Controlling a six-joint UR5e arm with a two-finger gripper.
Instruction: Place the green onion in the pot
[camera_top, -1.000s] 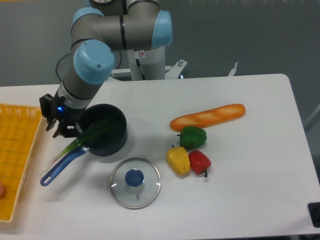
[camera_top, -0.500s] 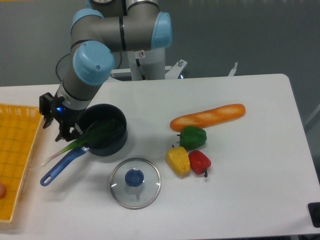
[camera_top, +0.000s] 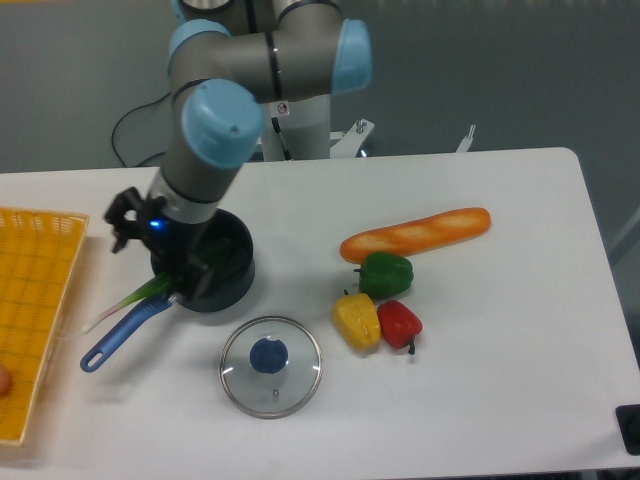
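— What lies nearest on the tabletop (camera_top: 480, 400)?

— A glass lid (camera_top: 271, 366). Behind it, the green onion (camera_top: 140, 298) leans over the rim of the pot (camera_top: 222, 270), white end out beside the blue handle, leaves inside.

— And your claw (camera_top: 160, 262)?

— High over the pot's left edge. My claw is open. Peppers (camera_top: 382, 303) and a baguette (camera_top: 416, 234) lie to the right.
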